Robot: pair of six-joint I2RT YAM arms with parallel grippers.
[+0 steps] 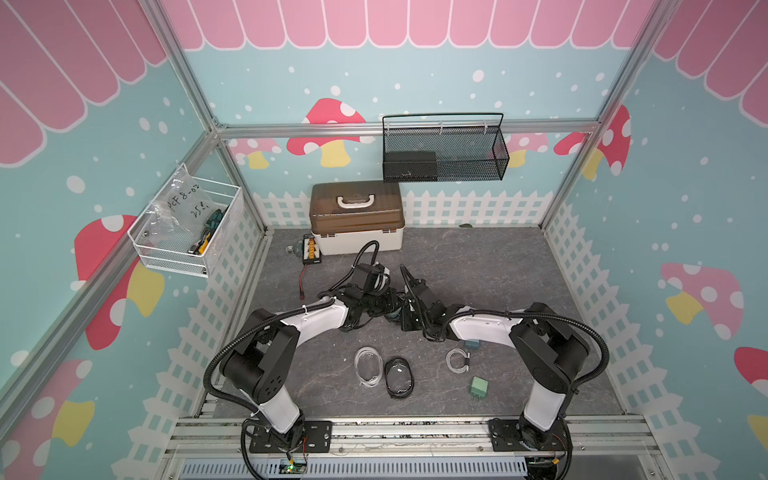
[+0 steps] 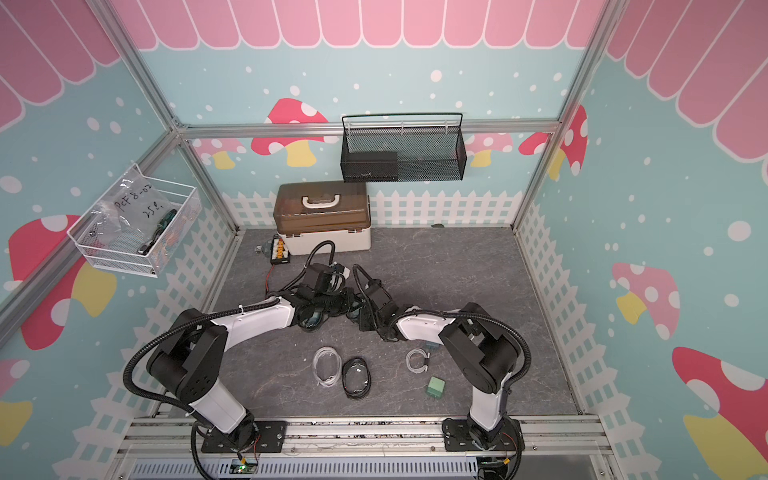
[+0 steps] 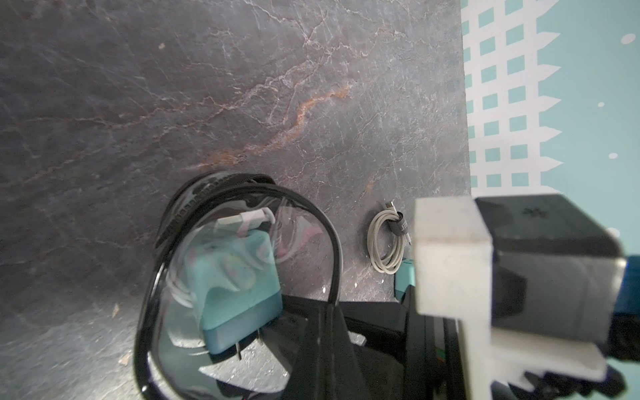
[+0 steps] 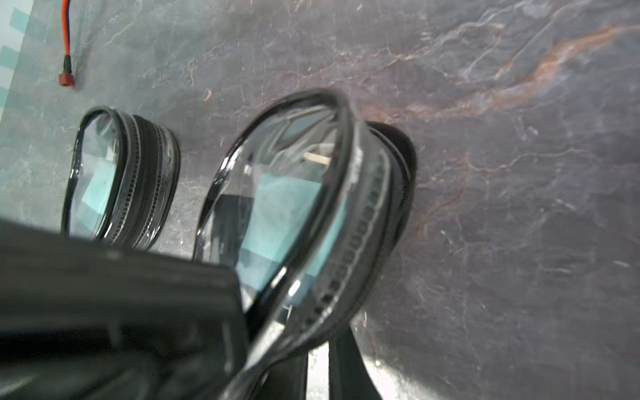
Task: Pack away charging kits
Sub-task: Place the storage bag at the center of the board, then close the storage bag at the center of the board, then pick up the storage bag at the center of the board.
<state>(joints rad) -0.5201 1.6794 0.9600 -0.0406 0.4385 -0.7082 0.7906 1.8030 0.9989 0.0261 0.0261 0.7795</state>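
**Operator:** Report the state of each tool.

**Technician:** The left tool (image 3: 330,311) is pressed together on the black rim of pouch 1 (image 3: 298,242), a clear oval pouch held on edge at mid-tabletop between the 2 tools. The right tool (image 4: 320,349) sits at the zipper edge of the same pouch. Its fingers show a narrow gap, and I cannot tell whether they pinch the pouch.

**Operator:** State the contents of pouch 1.

**Technician:** 1 teal adapter (image 3: 239,287) and the end of a white cable are visible through the clear face.

**Operator:** Locate the other kit parts.

**Technician:**
- Pouch 2 (image 4: 117,180) is black-rimmed with teal showing inside. It lies flat on the tabletop (image 1: 478,270) just beside pouch 1, on the side of the red wire (image 4: 65,41).
- Both top views show the following near the front edge:
  - The white-rimmed pouch (image 1: 368,368) lies flat, just beside pouch 3 (image 1: 399,377), which is black-rimmed.
  - The coiled white cable (image 1: 457,359) lies to their right.
  - The loose adapter (image 1: 478,387) lies nearer the front than the coiled white cable.
  - The second loose adapter (image 1: 471,344) is partly hidden under the right arm.
- The brown-lidded box (image 1: 357,218) stands closed at the back wall, with the black board (image 1: 309,249) just beside it.
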